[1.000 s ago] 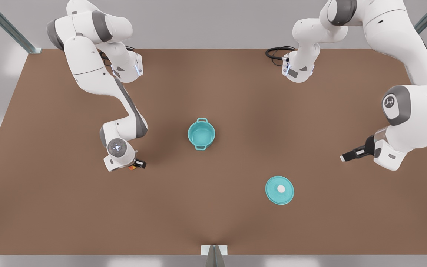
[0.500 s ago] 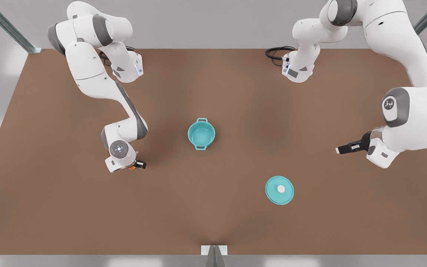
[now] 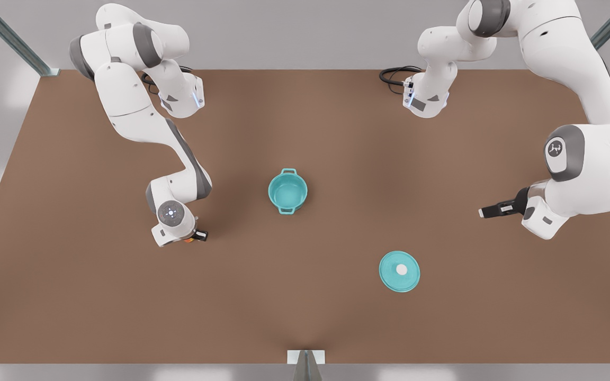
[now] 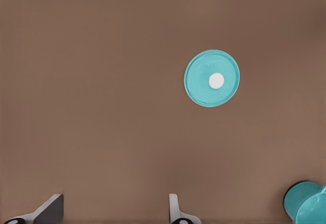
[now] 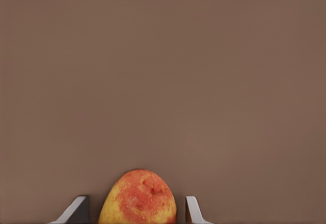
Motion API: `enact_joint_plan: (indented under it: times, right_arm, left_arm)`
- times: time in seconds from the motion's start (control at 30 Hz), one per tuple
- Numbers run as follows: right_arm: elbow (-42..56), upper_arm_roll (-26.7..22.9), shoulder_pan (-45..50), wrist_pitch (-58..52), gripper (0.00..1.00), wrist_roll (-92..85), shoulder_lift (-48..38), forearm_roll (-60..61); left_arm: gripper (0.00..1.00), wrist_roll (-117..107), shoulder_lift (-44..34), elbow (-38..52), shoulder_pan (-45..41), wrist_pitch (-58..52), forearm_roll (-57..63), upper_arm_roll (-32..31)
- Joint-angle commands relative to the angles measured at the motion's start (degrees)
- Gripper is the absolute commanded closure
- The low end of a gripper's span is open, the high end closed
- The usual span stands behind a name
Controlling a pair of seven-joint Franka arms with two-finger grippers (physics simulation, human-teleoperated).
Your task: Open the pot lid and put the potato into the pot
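Teal lid off and pot open, so the lid step looks done; the step in hand is picking up the potato.

Going left to right across the front view: at about nine o'clock from the pot, the right gripper (image 3: 195, 236) is low over the table (image 3: 305, 132), with a glimpse of the potato (image 3: 188, 239) at its tip. In the right wrist view the potato (image 5: 138, 197) sits between the two fingers (image 5: 192, 210), which stand just beside its flanks with slim gaps, so the jaws are spread and not yet pinching. The next move, I judge, is to close, lift, and carry toward three o'clock.

The pot (image 3: 287, 191) stands mid-table, nothing inside it.

The pot lid (image 3: 399, 271) lies flat at about four o'clock from the pot, well apart.

The left gripper (image 3: 487, 211) waits at three o'clock, fingers (image 4: 175, 211) spread and bare
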Motion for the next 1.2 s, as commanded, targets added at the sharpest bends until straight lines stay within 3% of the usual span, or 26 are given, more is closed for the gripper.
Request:
enact_joint_plan:
  times: [0.0,0.07,0.17,0.63,0.97,1.17]
  right_arm:
    - [0.02,0.0,-0.01,0.68,0.29,0.1,0.0,0.05]
    - [0.02,0.0,-0.01,0.68,0.38,0.19,0.0,0.14]
    - [-0.07,0.0,-0.01,0.59,0.42,0.19,-0.35,0.4]
    - [0.02,0.44,0.43,-0.99,0.44,1.68,-3.95,0.76]
    - [2.04,5.01,0.6,-6.35,0.43,6.51,-6.59,3.57]
    - [4.94,10.72,0.6,-9.43,0.43,13.19,-6.94,5.24]
  left_arm:
    - [0.0,1.1,-0.07,0.03,0.0,-0.08,0.06,0.0]
    - [0.0,1.1,-0.07,0.03,0.0,-0.08,0.06,0.0]
    - [0.0,1.01,-0.07,0.03,0.0,-0.08,0.06,0.0]
    - [0.0,1.1,-0.07,0.03,0.0,-0.08,0.06,0.0]
    - [0.0,1.1,-0.07,-0.15,0.0,-1.04,0.06,0.0]
    - [0.0,-0.13,-0.07,-0.32,-0.35,-1.22,0.06,0.0]
